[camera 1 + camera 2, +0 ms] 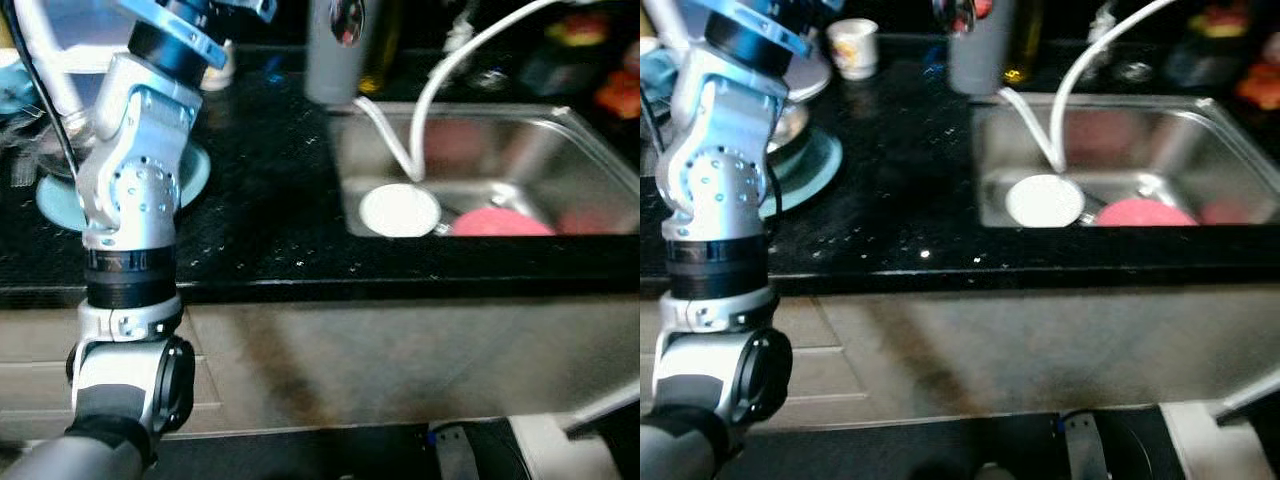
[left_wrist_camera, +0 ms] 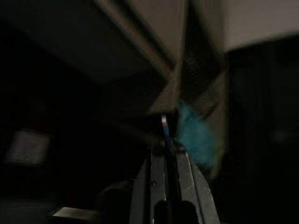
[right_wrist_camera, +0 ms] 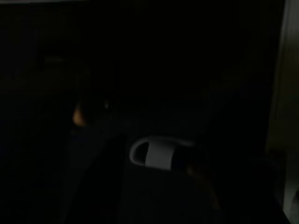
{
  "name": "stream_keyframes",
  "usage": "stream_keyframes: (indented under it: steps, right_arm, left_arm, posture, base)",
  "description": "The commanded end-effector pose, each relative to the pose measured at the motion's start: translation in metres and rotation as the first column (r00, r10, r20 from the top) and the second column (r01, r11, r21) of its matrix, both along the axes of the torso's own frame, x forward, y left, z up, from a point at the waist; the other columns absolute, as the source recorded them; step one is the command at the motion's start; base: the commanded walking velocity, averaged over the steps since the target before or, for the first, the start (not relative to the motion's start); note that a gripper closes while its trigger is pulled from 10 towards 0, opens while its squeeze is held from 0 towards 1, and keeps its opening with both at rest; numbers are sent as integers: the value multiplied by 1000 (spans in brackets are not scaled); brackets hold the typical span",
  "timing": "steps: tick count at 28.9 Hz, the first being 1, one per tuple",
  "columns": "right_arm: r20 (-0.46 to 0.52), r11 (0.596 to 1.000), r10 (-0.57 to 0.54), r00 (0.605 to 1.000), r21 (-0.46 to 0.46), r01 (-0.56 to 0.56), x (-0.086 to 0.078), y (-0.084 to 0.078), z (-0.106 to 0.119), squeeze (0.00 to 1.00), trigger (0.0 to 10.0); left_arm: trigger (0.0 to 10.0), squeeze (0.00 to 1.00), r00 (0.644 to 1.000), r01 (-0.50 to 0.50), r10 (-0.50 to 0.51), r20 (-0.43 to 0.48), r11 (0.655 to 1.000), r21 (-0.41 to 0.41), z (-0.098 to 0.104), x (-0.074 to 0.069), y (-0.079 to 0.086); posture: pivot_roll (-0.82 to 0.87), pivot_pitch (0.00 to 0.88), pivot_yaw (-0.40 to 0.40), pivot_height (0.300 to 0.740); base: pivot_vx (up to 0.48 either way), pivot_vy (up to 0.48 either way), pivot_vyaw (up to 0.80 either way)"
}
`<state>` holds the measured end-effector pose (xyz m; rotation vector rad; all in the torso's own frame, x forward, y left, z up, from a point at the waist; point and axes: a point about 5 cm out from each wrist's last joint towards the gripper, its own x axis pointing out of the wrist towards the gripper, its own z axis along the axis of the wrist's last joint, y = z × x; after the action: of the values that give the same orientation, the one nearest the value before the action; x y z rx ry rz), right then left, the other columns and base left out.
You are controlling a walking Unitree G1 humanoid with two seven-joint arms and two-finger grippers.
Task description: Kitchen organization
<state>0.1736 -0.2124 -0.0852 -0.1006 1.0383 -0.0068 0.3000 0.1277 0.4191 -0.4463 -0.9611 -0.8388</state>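
Note:
My left arm [image 1: 135, 190] reaches up over the left end of the black counter [image 1: 270, 220], and its wrist passes out of the top of the picture. In the dark, blurred left wrist view my left gripper [image 2: 165, 140] has its two black fingers pressed together on a thin blue strip [image 2: 164, 126] that sticks out past the tips. A blurred teal shape [image 2: 196, 140] lies just beyond. Under the arm sits a teal plate [image 1: 810, 165]. The right wrist view is nearly black, with a pale loop [image 3: 156, 154] faintly visible.
A steel sink [image 1: 590, 150] on the right holds a white round dish [image 1: 398, 210] and a pink bowl [image 1: 500, 222]. A white hose [image 1: 430, 90] curves into it. A grey tumbler [image 1: 338, 50] and a small white cup [image 1: 853, 47] stand at the back. Cabinet fronts [image 1: 400, 350] run below.

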Motion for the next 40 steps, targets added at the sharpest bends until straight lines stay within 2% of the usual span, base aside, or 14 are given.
stream_keyframes:
  steps: [1, 4, 8, 17, 20, 24, 27, 29, 30, 31, 32, 34, 35, 40]
  right_arm:
    - [-25, 1000, 5, 1000, 2, -5, -5, 0, -3, 0, 10000]
    - [-25, 1000, 3, 1000, 4, -3, -5, 1, -3, 0, 10000]
    - [-25, 1000, 1, 1000, 5, -1, -5, 0, -3, 0, 10000]
    - [-17, 1000, -5, 1000, -3, 5, -5, 0, -2, 0, 10000]
    - [-16, 1000, -5, 1000, -9, 5, -4, 0, -2, 0, 10000]
    - [-16, 1000, -4, 1000, -10, 4, -4, 1, -2, 0, 10000]
    - [-15, 1000, -4, 1000, -11, 4, -4, 1, -2, 0, 10000]
    - [-14, 1000, -3, 1000, -12, 3, -4, 1, -2, 0, 10000]
    - [-14, 1000, -3, 1000, -12, 3, -4, 1, -2, 0, 10000]
    - [-14, 1000, -4, 1000, -13, 4, -4, 1, -2, 0, 10000]
    - [-14, 1000, -4, 1000, -14, 4, -4, 1, -2, 0, 10000]
    - [-14, 1000, -4, 1000, -14, 4, -4, 1, -2, 0, 10000]
    - [-14, 1000, -5, 1000, -16, 5, -5, 0, -2, 0, 10000]
    - [-15, 1000, -6, 1000, -17, 6, -5, 0, -2, 0, 10000]
  left_arm:
    - [10000, 0, 1000, -4, 4, -17, 1000, -3, -3, 0, 6]
    - [10000, 0, 999, -26, 26, -40, 1000, 3, -7, 3, 9]
    - [10000, 0, 990, -118, 119, -79, 993, 27, -12, 11, 13]
    - [10000, 0, 974, -170, 175, -143, 984, 48, -25, 20, 12]
    - [10000, 0, 959, -229, 243, -149, 968, 105, -31, 26, 13]
    - [10000, 0, 947, -257, 278, -159, 956, 139, -37, 31, 13]
    - [10000, 0, 925, -306, 344, -163, 927, 218, -46, 40, 10]
    - [10000, 0, 907, -341, 396, -145, 891, 301, -54, 47, 6]
    - [10000, 0, 907, -341, 396, -145, 891, 301, -54, 47, 6]
    - [10000, 0, 899, -352, 420, -122, 860, 369, -60, 51, 1]
    - [10000, 0, 899, -352, 430, -85, 825, 442, -67, 54, -6]
    - [10000, 0, 899, -352, 430, -85, 825, 442, -67, 54, -6]
    - [10000, 0, 907, -343, 420, -16, 762, 549, -78, 55, -18]
    - [10000, 0, 932, -302, 362, 29, 728, 616, -86, 54, -33]
  posture:
    - [34, 129, -16, 740]
    - [34, 129, -16, 740]
    - [32, 130, -17, 740]
    - [30, 135, -15, 740]
    - [30, 136, -14, 740]
    - [30, 138, -13, 740]
    - [31, 140, -12, 740]
    - [28, 141, -11, 740]
    - [28, 141, -11, 740]
    - [27, 143, -10, 740]
    - [26, 144, -10, 740]
    - [26, 144, -10, 740]
    - [23, 145, -8, 740]
    - [20, 148, -6, 740]
  base:
    - [0, 0, -800]
    - [0, 0, -800]
    - [0, 0, -800]
    - [0, 0, -800]
    - [0, 0, 0]
    - [0, 0, 0]
    - [0, 0, 0]
    - [0, 0, 0]
    - [0, 0, 0]
    - [0, 0, 0]
    - [0, 0, 0]
    - [0, 0, 0]
    - [0, 0, 0]
    - [0, 0, 0]
